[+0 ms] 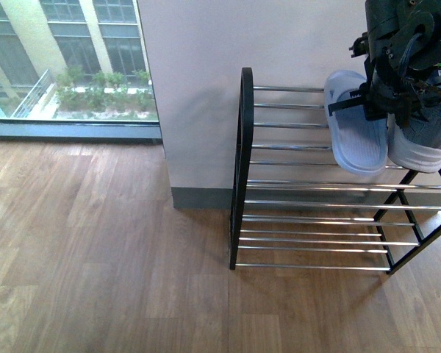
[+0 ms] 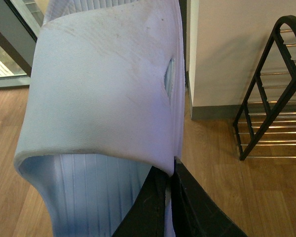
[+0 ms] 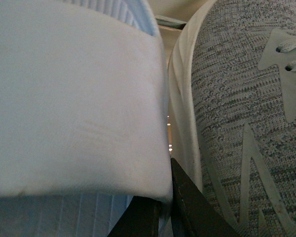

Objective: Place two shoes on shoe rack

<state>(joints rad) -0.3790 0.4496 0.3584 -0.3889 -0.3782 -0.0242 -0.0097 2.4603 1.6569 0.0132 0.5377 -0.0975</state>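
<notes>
Pale blue foam fills much of both wrist views. It is the strap of a pale blue slide (image 1: 356, 125), not a second sneaker. Beside it hangs a grey knit sneaker (image 1: 426, 140) with a white sole, and the two press side by side.

In the front view both shoes sit at about two o'clock, under a dark mass of arm parts (image 1: 404, 51). That mass is cut off by the upper and right-hand edges, and I cannot tell which arm is which in it. The sneaker's upper half is hidden behind it.

The shoe rack (image 1: 241, 169) stands at about three to four o'clock against a white wall (image 1: 198, 88), on the wood floor (image 1: 103, 250), with its far end out of frame. The shoes hang in front of its top chrome bars. Whether they rest on the bars is not clear.

The left gripper (image 2: 168, 207) shows two dark fingers drawn almost together, nipping the edge of the slide's (image 2: 103, 84) strap. Of the right gripper (image 3: 163, 217) only dark finger stubs show, between the slide (image 3: 74, 98) and the sneaker (image 3: 237, 98). It is shut, but I cannot tell what it holds.

A window (image 1: 66, 59) lies at ten o'clock.
</notes>
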